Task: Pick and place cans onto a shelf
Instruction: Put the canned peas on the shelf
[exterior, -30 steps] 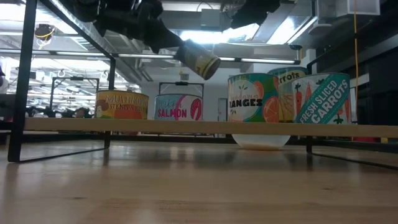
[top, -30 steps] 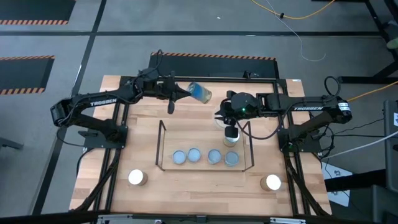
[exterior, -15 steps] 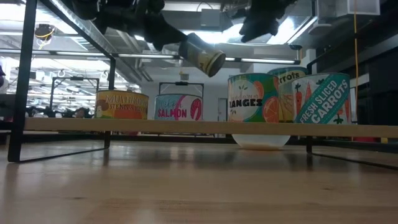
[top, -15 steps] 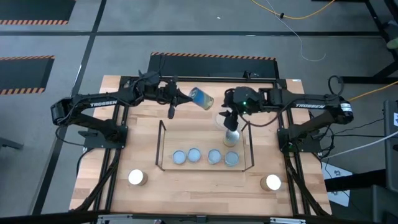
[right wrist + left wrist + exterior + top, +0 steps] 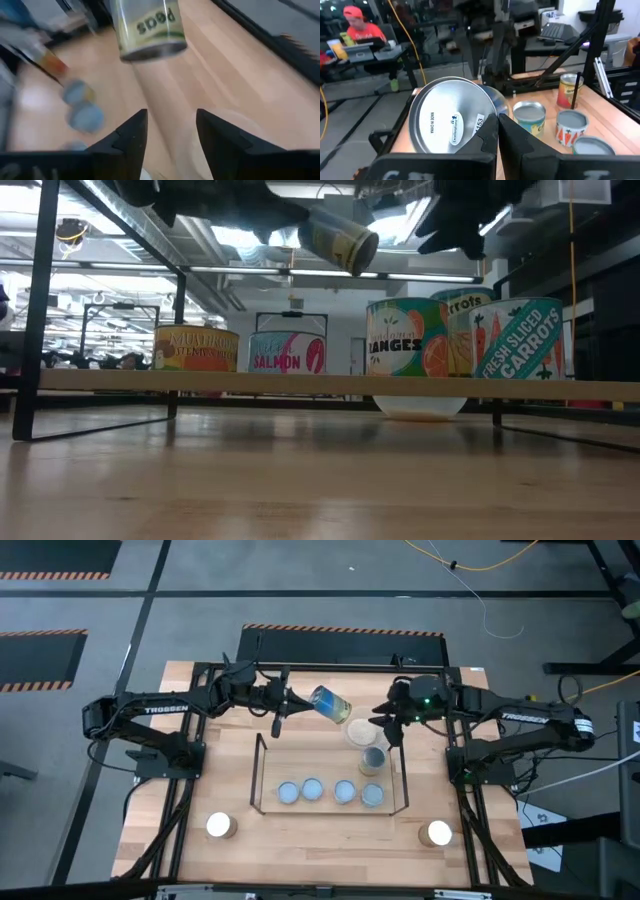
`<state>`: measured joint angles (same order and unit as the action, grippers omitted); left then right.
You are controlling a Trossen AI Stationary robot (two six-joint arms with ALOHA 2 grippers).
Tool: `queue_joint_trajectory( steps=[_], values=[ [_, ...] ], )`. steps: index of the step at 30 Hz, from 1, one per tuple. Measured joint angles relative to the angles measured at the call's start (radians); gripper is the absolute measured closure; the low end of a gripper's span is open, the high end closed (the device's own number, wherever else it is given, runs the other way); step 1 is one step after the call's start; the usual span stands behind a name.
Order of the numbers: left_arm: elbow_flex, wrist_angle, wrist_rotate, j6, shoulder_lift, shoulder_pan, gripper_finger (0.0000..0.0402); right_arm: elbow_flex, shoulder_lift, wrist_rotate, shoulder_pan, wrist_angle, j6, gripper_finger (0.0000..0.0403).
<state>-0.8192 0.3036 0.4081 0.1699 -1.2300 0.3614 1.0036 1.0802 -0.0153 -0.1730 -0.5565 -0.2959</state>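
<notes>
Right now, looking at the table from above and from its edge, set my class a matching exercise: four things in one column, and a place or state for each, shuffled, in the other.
Column one:
1. peas can
2. left gripper
3. right gripper
4. clear dish

Column two:
A. open, holding nothing, in the air above the table
B. tilted in the air, off the shelf
C. on the table behind the shelf
D. shut on a can

Pairs: 1-B, 2-D, 3-A, 4-C

A clear round dish [image 5: 361, 732] sits on the wooden table [image 5: 230, 790]; a person in a red cap [image 5: 360, 30] sits beyond.
</notes>
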Motion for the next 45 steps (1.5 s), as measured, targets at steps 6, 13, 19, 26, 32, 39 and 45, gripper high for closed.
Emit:
queue_joint_trajectory(
  steps=[6, 13, 19, 26, 32, 39, 45],
  values=[
    [0.000, 0.054, -0.037, 0.000, 0.000, -0.026, 0.0401, -0.214, -0.077, 0.198, -0.083, 0.407, -0.238, 0.0230],
    [0.000, 0.075, -0.074, 0.035, 0.000, -0.057, 0.0401, -0.320, -0.078, 0.253, -0.134, 0.684, -0.509, 0.0230],
    [0.000, 0.076, -0.112, 0.100, 0.000, -0.088, 0.0401, -0.324, -0.072, 0.253, -0.145, 0.740, -0.593, 0.0230],
    [0.000, 0.097, -0.159, 0.186, 0.000, -0.126, 0.0401, -0.324, -0.068, 0.253, -0.145, 0.795, -0.622, 0.0230],
    [0.000, 0.117, -0.207, 0.259, 0.000, -0.157, 0.0401, -0.324, -0.048, 0.253, -0.145, 0.822, -0.640, 0.0230],
    [0.000, 0.125, -0.249, 0.315, 0.000, -0.187, 0.0401, -0.324, 0.003, 0.271, -0.126, 0.940, -0.672, 0.0230],
    [0.000, 0.126, -0.261, 0.338, 0.000, -0.189, 0.0401, -0.324, 0.027, 0.303, -0.125, 1.011, -0.670, 0.0230]
  ],
)
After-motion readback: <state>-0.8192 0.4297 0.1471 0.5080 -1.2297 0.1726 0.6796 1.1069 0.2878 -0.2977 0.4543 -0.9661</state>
